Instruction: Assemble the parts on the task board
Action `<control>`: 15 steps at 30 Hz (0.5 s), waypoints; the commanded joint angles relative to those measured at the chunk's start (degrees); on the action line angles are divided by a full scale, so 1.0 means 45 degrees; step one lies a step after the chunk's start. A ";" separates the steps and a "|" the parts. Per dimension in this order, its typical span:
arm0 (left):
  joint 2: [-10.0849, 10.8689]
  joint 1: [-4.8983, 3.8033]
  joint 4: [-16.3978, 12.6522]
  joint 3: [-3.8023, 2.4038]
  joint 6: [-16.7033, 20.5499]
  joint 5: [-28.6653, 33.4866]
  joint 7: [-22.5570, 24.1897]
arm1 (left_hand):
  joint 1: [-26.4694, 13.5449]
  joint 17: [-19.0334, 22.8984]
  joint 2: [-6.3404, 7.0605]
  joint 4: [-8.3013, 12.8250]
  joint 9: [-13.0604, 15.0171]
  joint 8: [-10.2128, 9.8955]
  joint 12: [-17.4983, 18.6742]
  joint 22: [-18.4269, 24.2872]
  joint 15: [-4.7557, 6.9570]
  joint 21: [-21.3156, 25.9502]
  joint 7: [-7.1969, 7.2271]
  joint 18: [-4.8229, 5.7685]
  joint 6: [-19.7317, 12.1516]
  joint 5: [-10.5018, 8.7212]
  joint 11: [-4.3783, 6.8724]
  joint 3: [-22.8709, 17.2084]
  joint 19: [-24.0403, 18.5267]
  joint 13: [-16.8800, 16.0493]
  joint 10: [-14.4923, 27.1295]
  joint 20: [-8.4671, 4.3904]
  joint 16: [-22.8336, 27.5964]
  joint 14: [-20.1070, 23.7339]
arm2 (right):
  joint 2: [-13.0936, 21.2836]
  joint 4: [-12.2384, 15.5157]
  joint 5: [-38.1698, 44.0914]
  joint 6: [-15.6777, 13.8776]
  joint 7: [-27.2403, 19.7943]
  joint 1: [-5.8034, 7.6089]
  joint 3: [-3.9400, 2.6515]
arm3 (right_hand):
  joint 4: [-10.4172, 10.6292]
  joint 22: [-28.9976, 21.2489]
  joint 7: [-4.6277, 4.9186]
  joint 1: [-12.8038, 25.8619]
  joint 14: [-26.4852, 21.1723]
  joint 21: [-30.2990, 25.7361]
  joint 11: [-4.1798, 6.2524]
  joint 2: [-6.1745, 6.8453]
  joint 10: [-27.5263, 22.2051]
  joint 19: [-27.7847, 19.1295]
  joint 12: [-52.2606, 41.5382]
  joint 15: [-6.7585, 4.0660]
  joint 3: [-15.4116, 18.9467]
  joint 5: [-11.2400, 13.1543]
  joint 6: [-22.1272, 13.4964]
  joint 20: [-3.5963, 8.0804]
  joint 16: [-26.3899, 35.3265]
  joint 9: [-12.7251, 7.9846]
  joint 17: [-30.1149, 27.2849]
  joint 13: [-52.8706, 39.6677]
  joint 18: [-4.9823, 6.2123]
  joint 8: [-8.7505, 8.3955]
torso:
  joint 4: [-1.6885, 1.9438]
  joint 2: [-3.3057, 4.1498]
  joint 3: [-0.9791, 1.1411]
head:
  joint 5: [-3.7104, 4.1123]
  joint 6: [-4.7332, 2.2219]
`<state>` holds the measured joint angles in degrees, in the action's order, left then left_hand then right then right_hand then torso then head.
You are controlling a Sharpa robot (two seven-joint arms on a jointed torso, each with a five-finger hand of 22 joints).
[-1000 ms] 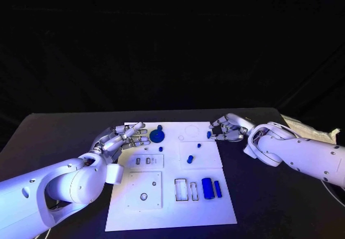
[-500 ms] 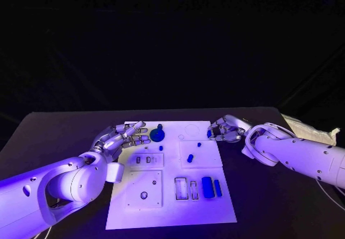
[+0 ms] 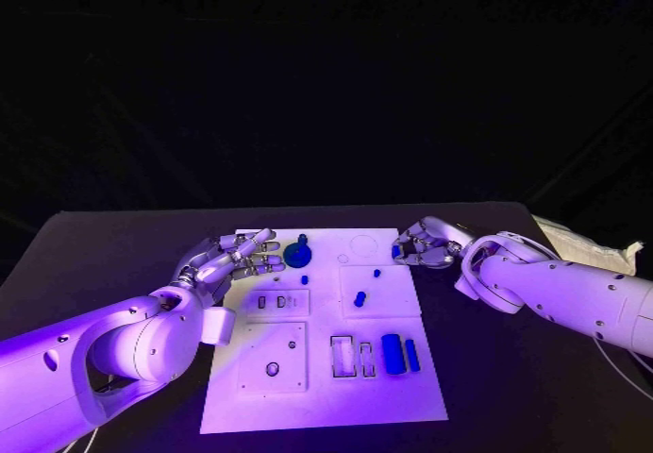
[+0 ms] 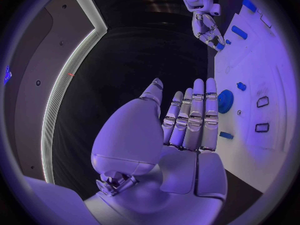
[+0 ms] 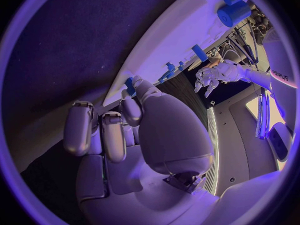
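- The left hand [image 3: 234, 260] hovers at the left edge of the white board [image 3: 326, 396], near its far end. Its fingers [image 4: 195, 116] are stretched out and a little apart, and they hold nothing.
- Just beside these fingertips, a round blue disc [image 3: 298, 255] lies on the board, with a small blue peg [image 3: 304, 279] close to it on the near side.
- In the middle of the board, two short blue pieces lie on a raised white square.
- Nearer to the robot, a thick blue cylinder [image 3: 392, 354] and a thin blue bar [image 3: 411, 355] lie side by side, to the right of two rectangular slots.
- The right hand [image 3: 427, 245] is at the far right corner of the board. Its fingers are curled in, and a small blue part [image 5: 129, 83] sits at the fingertips; I cannot tell if the hand really grips it or only touches it.
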<state>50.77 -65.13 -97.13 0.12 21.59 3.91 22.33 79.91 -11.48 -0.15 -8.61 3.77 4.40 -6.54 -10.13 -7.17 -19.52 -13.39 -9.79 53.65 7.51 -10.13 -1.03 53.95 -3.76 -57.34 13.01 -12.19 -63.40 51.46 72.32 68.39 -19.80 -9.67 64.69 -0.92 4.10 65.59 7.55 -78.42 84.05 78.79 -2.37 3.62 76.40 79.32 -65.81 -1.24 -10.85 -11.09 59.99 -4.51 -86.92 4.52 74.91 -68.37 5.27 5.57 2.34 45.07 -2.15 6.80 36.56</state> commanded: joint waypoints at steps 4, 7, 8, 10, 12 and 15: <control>-0.0026 -0.0003 -0.0011 -0.0007 -0.0257 -0.0088 0.0049 | -0.0017 -0.0012 -0.0148 0.0080 0.0002 -0.0032 0.0035 -0.0021 0.0014 -0.0060 -0.0020 -0.0110 -0.0001 -0.0012 -0.0030 0.0029 -0.0036 0.0002 -0.0016 0.0030 0.0081 0.0047 | -0.0050 0.0008 -0.0170 0.0032 -0.0229 -0.0011 0.0000 | -0.0028 0.0043 -0.0073 -0.0005 0.1062 0.0101 0.0030 -0.0128 0.0183 0.0066 -0.0171 -0.0138 -0.0111 0.0075 0.0217 0.0060 -0.0092 0.0035 0.2095 -0.0115 -0.0116 0.0137 | 0.0002 -0.0002 0.0000 | 0.0005 0.0022; -0.0025 -0.0003 -0.0008 -0.0007 -0.0254 -0.0088 0.0046 | -0.0017 -0.0012 -0.0148 0.0080 0.0002 -0.0032 0.0035 -0.0021 0.0014 -0.0060 -0.0020 -0.0110 -0.0001 -0.0012 -0.0030 0.0029 -0.0036 0.0002 -0.0016 0.0030 0.0081 0.0047 | -0.0081 -0.0002 -0.0277 0.0027 -0.0285 -0.0011 0.0000 | -0.0037 0.0052 -0.0083 -0.0007 0.1068 0.0106 0.0039 -0.0131 0.0199 0.0070 -0.0195 -0.0145 -0.0119 0.0078 0.0240 0.0067 -0.0103 0.0037 0.2120 -0.0136 -0.0117 0.0145 | -0.0008 -0.0003 -0.0003 | -0.0001 0.0011; -0.0024 -0.0003 -0.0008 -0.0007 -0.0255 -0.0088 0.0045 | -0.0017 -0.0012 -0.0148 0.0080 0.0002 -0.0032 0.0035 -0.0021 0.0014 -0.0060 -0.0020 -0.0110 -0.0001 -0.0012 -0.0030 0.0029 -0.0036 0.0002 -0.0016 0.0030 0.0081 0.0047 | -0.0095 -0.0002 -0.0304 0.0020 -0.0290 -0.0011 0.0000 | -0.0037 0.0052 -0.0083 -0.0007 0.1068 0.0106 0.0039 -0.0131 0.0199 0.0070 -0.0195 -0.0145 -0.0119 0.0078 0.0240 0.0067 -0.0103 0.0037 0.2120 -0.0136 -0.0117 0.0145 | -0.0011 -0.0005 -0.0001 | -0.0003 0.0015; -0.0024 -0.0003 -0.0010 -0.0007 -0.0259 -0.0088 0.0041 | -0.0017 -0.0012 -0.0148 0.0080 0.0002 -0.0032 0.0035 -0.0021 0.0014 -0.0060 -0.0020 -0.0110 -0.0001 -0.0012 -0.0030 0.0029 -0.0036 0.0002 -0.0016 0.0030 0.0081 0.0047 | -0.0116 0.0003 -0.0333 0.0012 -0.0284 -0.0011 0.0000 | -0.0044 0.0059 -0.0082 0.0011 0.1067 0.0110 0.0042 -0.0099 0.0197 0.0073 -0.0186 -0.0151 -0.0105 0.0087 0.0242 0.0073 -0.0102 0.0034 0.2118 -0.0128 -0.0119 0.0140 | -0.0004 -0.0005 -0.0003 | 0.0003 0.0023; -0.0024 -0.0003 -0.0011 -0.0007 -0.0264 -0.0088 0.0035 | -0.0017 -0.0012 -0.0148 0.0080 0.0002 -0.0032 0.0035 -0.0021 0.0014 -0.0060 -0.0020 -0.0110 -0.0001 -0.0012 -0.0030 0.0029 -0.0036 0.0002 -0.0016 0.0030 0.0081 0.0047 | -0.0132 0.0001 -0.0347 0.0010 -0.0271 -0.0011 0.0000 | -0.0046 0.0057 -0.0081 0.0028 0.1070 0.0110 0.0042 -0.0079 0.0203 0.0072 -0.0193 -0.0154 -0.0094 0.0090 0.0237 0.0078 -0.0109 0.0030 0.2132 -0.0135 -0.0119 0.0133 | 0.0002 -0.0003 -0.0002 | 0.0008 0.0030; -0.0026 -0.0003 -0.0009 -0.0007 -0.0263 -0.0088 0.0026 | -0.0016 -0.0021 -0.0154 0.0094 0.0001 -0.0036 0.0040 -0.0022 0.0014 -0.0062 -0.0021 -0.0110 0.0000 -0.0012 -0.0030 0.0032 -0.0038 0.0004 -0.0016 0.0029 0.0089 0.0046 | -0.0155 -0.0013 -0.0362 0.0019 -0.0231 -0.0011 0.0000 | -0.0044 0.0072 -0.0079 0.0046 0.1077 0.0117 0.0042 -0.0066 0.0217 0.0079 -0.0215 -0.0156 -0.0085 0.0092 0.0235 0.0082 -0.0123 0.0027 0.2162 -0.0155 -0.0121 0.0128 | 0.0006 -0.0009 -0.0002 | 0.0014 0.0032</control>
<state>50.77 -65.13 -97.10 0.12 21.56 3.87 22.26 79.91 -11.52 -0.15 -8.45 3.77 4.40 -6.54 -10.18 -7.17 -19.52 -13.39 -9.79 53.65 7.51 -10.13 -0.87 53.95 -3.76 -57.34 13.01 -11.97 -63.40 50.84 72.30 67.16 -19.86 -10.23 64.69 -0.93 3.94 65.92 7.26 -78.43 84.04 79.03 -2.13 3.62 76.94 79.51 -66.56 -1.66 -11.00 -10.85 60.70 -4.32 -87.15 4.60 74.91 -69.08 5.27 5.97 2.33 45.04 -2.16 6.81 36.69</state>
